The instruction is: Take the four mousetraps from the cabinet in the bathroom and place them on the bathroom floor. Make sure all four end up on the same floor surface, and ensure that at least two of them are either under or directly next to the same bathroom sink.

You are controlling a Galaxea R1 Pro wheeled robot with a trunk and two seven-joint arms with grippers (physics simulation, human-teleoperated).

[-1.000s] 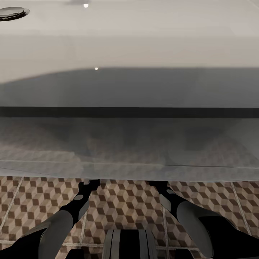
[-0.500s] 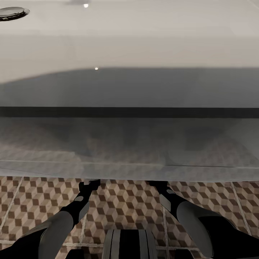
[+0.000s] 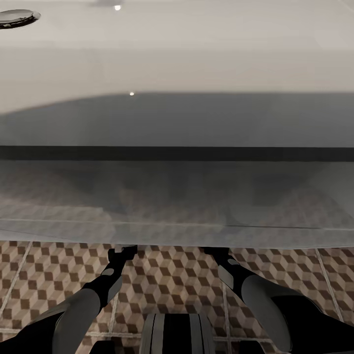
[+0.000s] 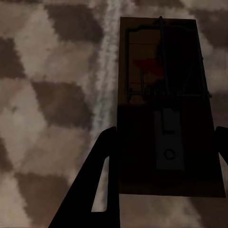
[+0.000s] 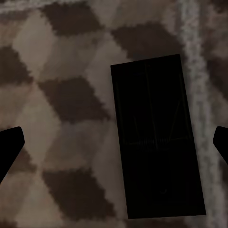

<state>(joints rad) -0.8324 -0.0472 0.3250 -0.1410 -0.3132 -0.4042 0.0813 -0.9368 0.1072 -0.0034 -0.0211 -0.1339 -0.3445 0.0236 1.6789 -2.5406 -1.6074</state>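
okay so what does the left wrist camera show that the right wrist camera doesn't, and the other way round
Left wrist view: a mousetrap with its wire spring, red bait patch and metal plate readable. It lies between the left gripper fingers, one dark finger close beside its edge; whether the finger touches it cannot be told.

Right wrist view: a darker mousetrap with barely visible detail. The right gripper is open, one fingertip well clear of the board.

Both: one flat dark board lying on the cube-patterned bathroom floor, with a pale grout line running nearby.
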